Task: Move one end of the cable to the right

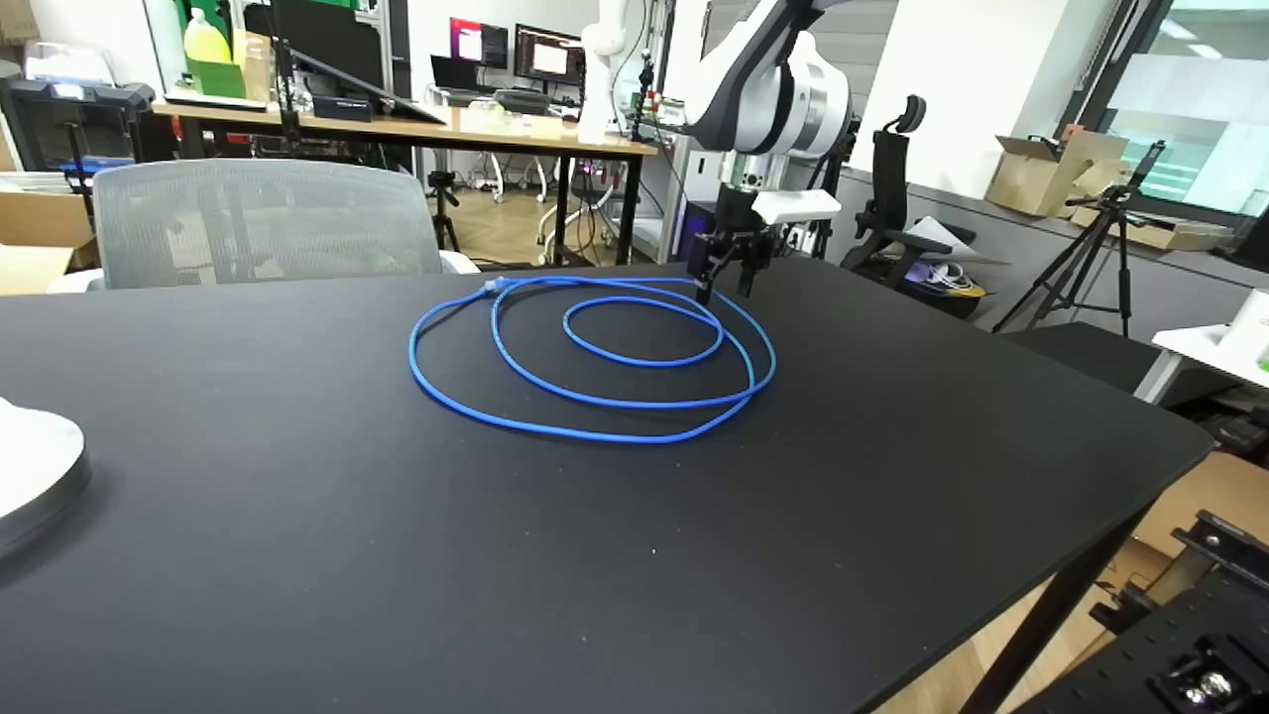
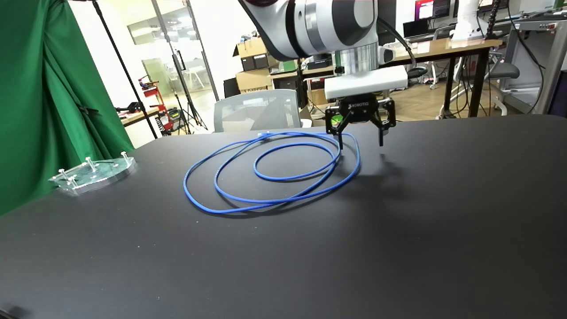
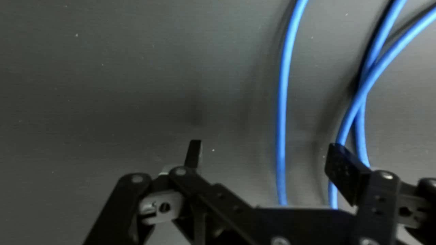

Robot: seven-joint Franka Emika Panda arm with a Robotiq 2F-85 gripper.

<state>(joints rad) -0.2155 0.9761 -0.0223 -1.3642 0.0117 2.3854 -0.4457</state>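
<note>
The bright-blue cable lies coiled in loose loops on the black table, in both exterior views. A pale connector shows on the far side of the coil. My gripper is open and points down at one side of the coil, in both exterior views. In the wrist view, one strand of the cable runs between the spread fingers, apart from both. One finger overlaps crossing inner strands. Whether that finger touches them I cannot tell. The fingertips look slightly above the table.
The black table has its edge and corner on one side. A white rounded object stands at the frame edge. A clear plate with bolts lies near the green curtain. A grey mesh chair stands behind the table.
</note>
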